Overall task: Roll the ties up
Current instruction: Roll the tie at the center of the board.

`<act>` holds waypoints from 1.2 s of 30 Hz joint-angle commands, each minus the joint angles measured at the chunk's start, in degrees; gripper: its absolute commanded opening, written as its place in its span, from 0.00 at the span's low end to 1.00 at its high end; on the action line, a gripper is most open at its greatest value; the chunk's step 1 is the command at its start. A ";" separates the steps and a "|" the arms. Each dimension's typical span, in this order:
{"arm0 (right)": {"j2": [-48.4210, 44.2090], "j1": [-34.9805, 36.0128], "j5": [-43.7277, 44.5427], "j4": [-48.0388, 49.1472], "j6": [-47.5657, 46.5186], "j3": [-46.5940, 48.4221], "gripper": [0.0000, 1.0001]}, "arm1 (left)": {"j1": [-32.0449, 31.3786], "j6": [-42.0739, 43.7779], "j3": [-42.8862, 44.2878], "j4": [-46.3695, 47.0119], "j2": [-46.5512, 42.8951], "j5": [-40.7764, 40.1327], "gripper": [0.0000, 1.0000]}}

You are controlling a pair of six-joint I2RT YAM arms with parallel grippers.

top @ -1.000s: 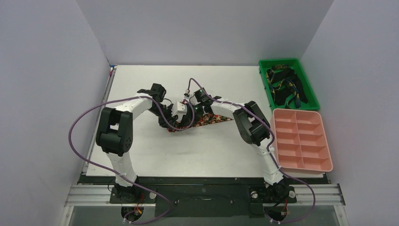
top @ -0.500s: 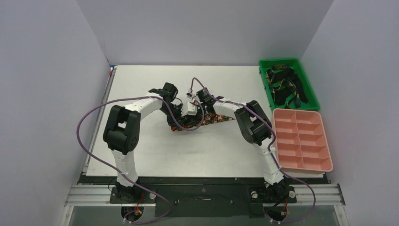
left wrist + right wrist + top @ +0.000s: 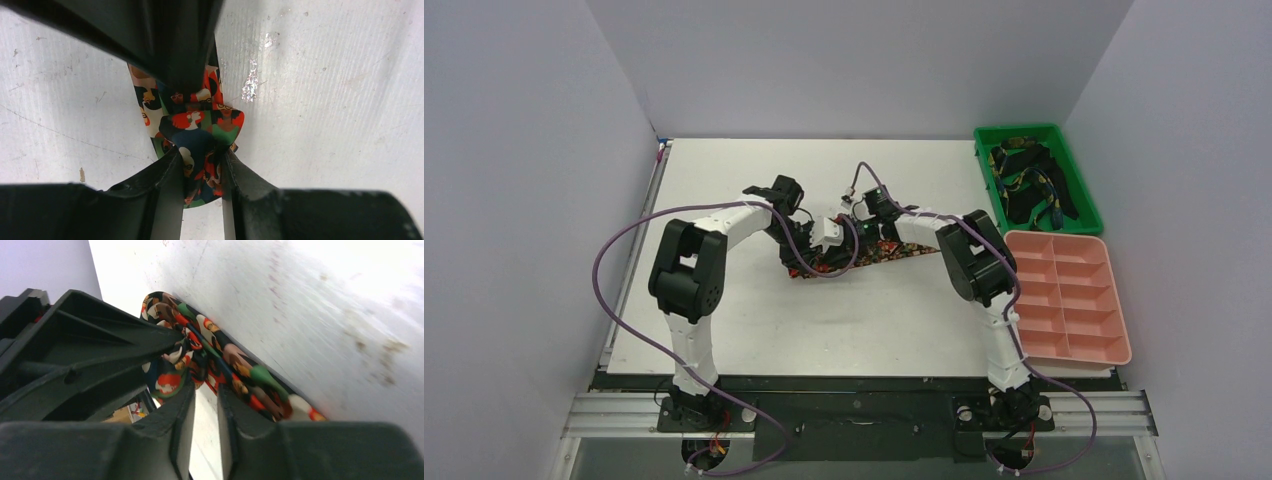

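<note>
- Change noted: against the view a second earlier, the left arm [image 3: 689, 270] has swung its elbow toward 3 o'clock, and the right arm [image 3: 974, 262] has also shifted toward 3 o'clock, its wrist drawn back from the centre.
- The floral tie [image 3: 899, 250] lies in the same central patch of the surface [image 3: 754, 320] as before, just toward 1 o'clock of the middle. Its wide end points to 3 o'clock.
- The left pincer [image 3: 202, 160] is pinching a bunched fold of the floral tie, with a black finger pressed against each side of the cloth.
- The right pincer [image 3: 204, 390] stands slightly spread, with a narrow strip of bare surface showing between its fingers. The tie's folds lie at the fingertips. I cannot tell whether they touch it.
- In the left wrist view, the other arm's black body presses in on the tie from 12 o'clock.
- Surface: white, scuffed and speckled.
- A green bin [image 3: 982, 170] at 2 o'clock holds the other ties [image 3: 1029, 185], dark with yellow and blue pattern, in a loose heap.
- A pink tray [image 3: 1074, 358] with divided compartments sits at 4 o'clock, just beside the bin.
- Room: plain pale walls [image 3: 854, 60] close in at 9, 12 and 3 o'clock.
- A metal rail [image 3: 854, 410] carries both arm bases at 6 o'clock.
- Purple cables [image 3: 599, 270] loop from the bases along each arm.
</note>
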 commanded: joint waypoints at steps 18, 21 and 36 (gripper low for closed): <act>-1.42 1.73 -2.85 15.48 13.08 -1.13 0.38 | 0.38 2.23 1.96 0.22 3.47 -0.26 0.26; -1.42 2.61 -3.37 12.61 11.10 -0.94 0.38 | 0.38 2.07 2.14 0.27 3.61 -0.19 0.26; 1.52 2.18 3.49 -5.11 -4.26 4.83 0.00 | 3.75 -0.22 3.01 1.08 -0.17 4.14 0.65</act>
